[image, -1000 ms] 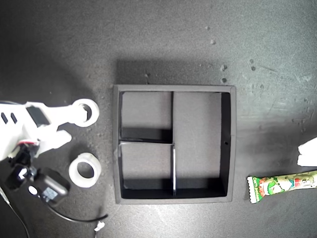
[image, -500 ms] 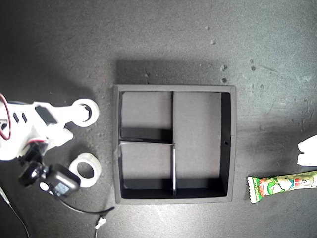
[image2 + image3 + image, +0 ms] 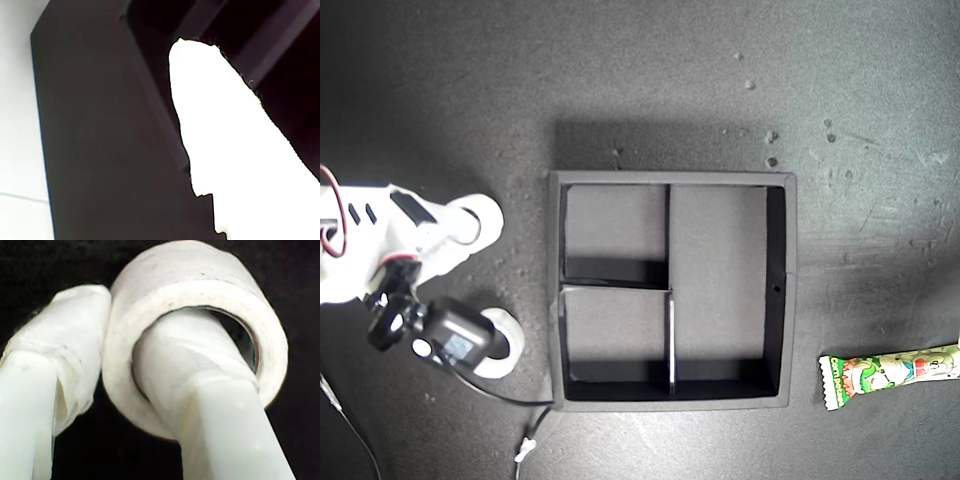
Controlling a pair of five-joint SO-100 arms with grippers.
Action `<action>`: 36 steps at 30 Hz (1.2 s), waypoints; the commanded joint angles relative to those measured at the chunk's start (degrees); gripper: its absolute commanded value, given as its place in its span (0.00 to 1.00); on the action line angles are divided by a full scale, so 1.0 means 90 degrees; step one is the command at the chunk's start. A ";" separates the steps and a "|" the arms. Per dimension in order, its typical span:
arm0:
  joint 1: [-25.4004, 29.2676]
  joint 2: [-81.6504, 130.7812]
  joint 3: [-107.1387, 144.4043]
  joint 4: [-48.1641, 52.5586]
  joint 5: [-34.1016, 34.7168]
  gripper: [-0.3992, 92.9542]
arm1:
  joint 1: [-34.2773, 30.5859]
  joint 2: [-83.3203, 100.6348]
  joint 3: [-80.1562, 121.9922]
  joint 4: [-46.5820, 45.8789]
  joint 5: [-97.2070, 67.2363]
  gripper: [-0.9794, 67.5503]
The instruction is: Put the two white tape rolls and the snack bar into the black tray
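Plainly, in the exterior view: grips the held tape roll (image 3: 480,221), a small white ring blown out to a pale blob, in my second gripper (image 3: 470,229), at nine o'clock of the black tray (image 3: 672,178) and just clear of its outer wall. Reaches in from nine o'clock of the picture, white arm body low over the dark table (image 3: 650,80), black wrist camera (image 3: 450,340) slung at six o'clock of the jaws. Half covers with that camera the loose tape roll (image 3: 506,346), a matching white ring lying flat at eight o'clock of the tray, near its wall but apart from it. Finds the snack bar (image 3: 892,370), long and narrow, green and white with cartoon pictures and a zigzag end, flat on the table at four o'clock of the tray, outside it and well apart from both rolls. Shows in the tray's two small square sections and its one long section only bare dark floor. Next, in the first wrist view: offers only one glaring white finger (image 3: 235,150) of my first gripper against a dark slab; cannot tell whether those jaws are spread or pressed together. Last, in the second wrist view: threads one white finger (image 3: 200,400) through the held roll's hole and presses the other finger (image 3: 60,365) against the outer face, so pinches the ring's wall between the two, with the roll tilted on edge.
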 commanded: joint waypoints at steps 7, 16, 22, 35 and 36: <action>-0.0020 -0.0303 -0.2812 0.1641 0.0586 0.00 | 0.0107 -0.3125 -0.2686 -0.0020 -0.2422 0.41; 0.0703 -0.2109 -0.5977 0.3057 0.0713 0.00 | -0.1084 -0.7187 -0.5771 0.1729 0.2227 0.44; 0.1191 -0.3398 -0.7207 0.3203 0.0547 0.01 | -0.2197 -0.7500 -0.5293 0.2100 0.5703 0.43; 0.1758 -0.6699 -1.0801 0.4395 0.0371 0.02 | -0.2295 -0.7432 -0.2197 -0.0020 0.7061 0.38; 0.1826 -0.7129 -1.1436 0.4727 0.0332 0.02 | -0.2275 -0.7432 -0.2148 -0.0029 0.7041 0.38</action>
